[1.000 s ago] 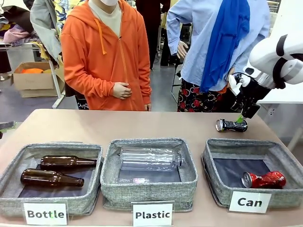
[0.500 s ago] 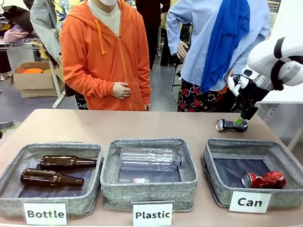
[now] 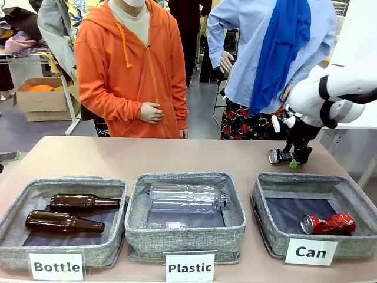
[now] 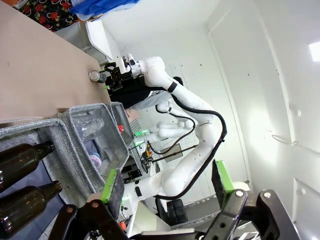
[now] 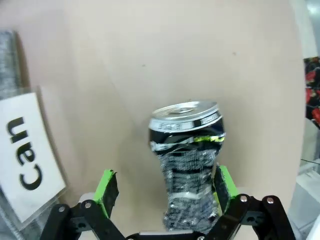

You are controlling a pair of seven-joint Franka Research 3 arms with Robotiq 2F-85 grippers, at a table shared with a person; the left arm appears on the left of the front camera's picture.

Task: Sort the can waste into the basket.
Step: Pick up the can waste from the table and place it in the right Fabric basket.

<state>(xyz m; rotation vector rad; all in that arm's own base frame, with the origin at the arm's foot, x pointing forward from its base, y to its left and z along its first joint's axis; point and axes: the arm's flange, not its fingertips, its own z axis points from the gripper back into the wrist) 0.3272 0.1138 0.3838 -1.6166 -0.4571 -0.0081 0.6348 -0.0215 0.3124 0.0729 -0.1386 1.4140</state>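
Since the earlier frame your right gripper (image 3: 296,158) has dropped from above the black-and-silver can (image 3: 281,156) to straddle it on the table (image 3: 177,154), just behind the Can basket (image 3: 268,203). Its fingers (image 5: 106,192) stand wide, one on each side of the can's crumpled body, not yet squeezing, so you are set up to pinch across the narrow crushed middle. A red can (image 3: 328,224) already lies inside the basket near its front wall. Your left gripper (image 4: 165,185) hangs open and empty, well away from the basket
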